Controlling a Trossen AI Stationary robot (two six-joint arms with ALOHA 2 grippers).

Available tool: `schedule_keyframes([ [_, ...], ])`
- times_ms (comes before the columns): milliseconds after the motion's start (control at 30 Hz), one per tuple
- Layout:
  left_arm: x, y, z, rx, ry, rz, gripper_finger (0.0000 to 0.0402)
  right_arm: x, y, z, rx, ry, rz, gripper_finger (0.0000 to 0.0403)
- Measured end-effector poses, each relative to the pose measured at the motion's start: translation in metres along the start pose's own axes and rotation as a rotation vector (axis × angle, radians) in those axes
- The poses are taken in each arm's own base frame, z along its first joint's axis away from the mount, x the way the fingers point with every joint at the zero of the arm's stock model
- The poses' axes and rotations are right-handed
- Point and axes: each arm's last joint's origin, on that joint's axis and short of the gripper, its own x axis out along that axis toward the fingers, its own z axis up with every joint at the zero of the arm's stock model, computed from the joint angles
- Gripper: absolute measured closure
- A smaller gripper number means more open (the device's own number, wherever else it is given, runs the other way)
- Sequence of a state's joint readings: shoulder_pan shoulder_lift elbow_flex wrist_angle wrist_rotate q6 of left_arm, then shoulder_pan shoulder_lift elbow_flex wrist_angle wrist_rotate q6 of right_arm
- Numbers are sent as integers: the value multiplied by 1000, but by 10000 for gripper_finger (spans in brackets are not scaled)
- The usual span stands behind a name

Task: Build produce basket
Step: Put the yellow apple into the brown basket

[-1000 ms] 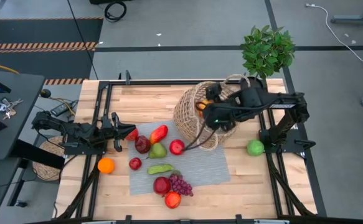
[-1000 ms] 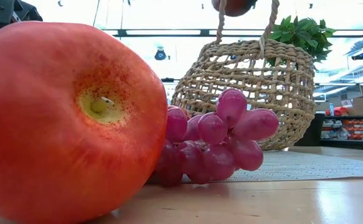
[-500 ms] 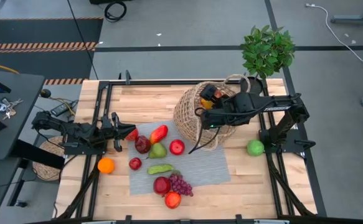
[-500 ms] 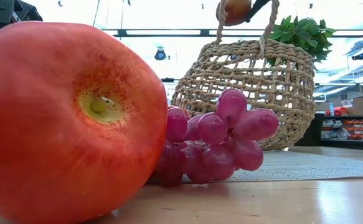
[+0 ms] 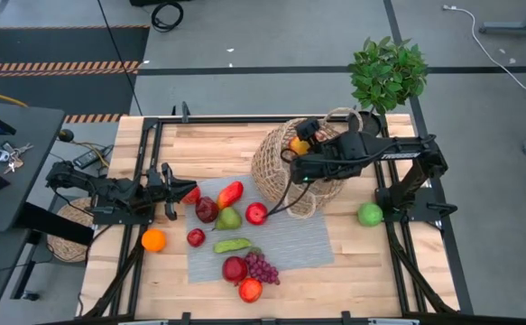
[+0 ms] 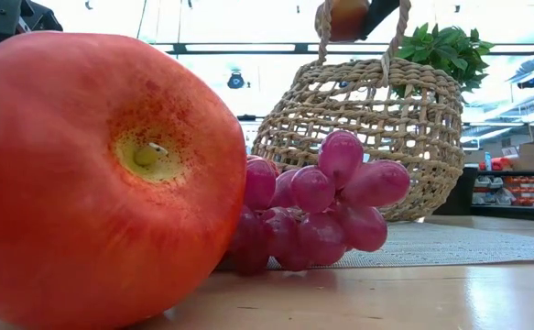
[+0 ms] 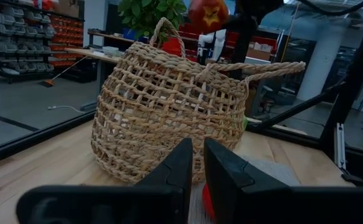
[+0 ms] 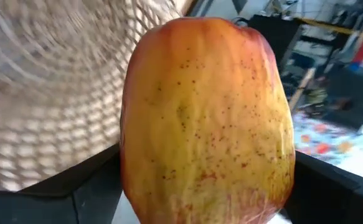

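Right wrist view shows the right gripper [image 8: 206, 186] grasping a smooth orange-yellow fruit [image 8: 206, 118] by its sides above the basket [image 5: 294, 167]; it seems light, stiff and slippery.

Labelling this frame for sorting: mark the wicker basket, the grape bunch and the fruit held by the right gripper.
wicker basket [image 6: 367, 137], low view, its woven side wall.
grape bunch [image 6: 317, 215], low view, a middle grape.
held fruit [image 8: 206, 118], right wrist view, its speckled yellow-orange middle.
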State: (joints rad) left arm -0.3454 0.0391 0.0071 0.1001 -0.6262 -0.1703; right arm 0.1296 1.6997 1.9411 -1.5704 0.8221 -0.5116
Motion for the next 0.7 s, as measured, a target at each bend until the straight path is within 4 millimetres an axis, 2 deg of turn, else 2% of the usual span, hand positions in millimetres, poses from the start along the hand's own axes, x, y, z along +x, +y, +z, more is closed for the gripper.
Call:
schedule_keyframes([
  [133,0,0,0,0,0,0,353,6,-4,-3,264,13,13,37],
  [267,0,0,0,0,0,0,353,4,-10,-14,424,-37,126,38],
  [467,0,0,0,0,0,0,353,-14,-18,-30,554,-166,141,38],
  [700,0,0,0,0,0,0,353,-35,-24,-44,627,-288,103,38],
])
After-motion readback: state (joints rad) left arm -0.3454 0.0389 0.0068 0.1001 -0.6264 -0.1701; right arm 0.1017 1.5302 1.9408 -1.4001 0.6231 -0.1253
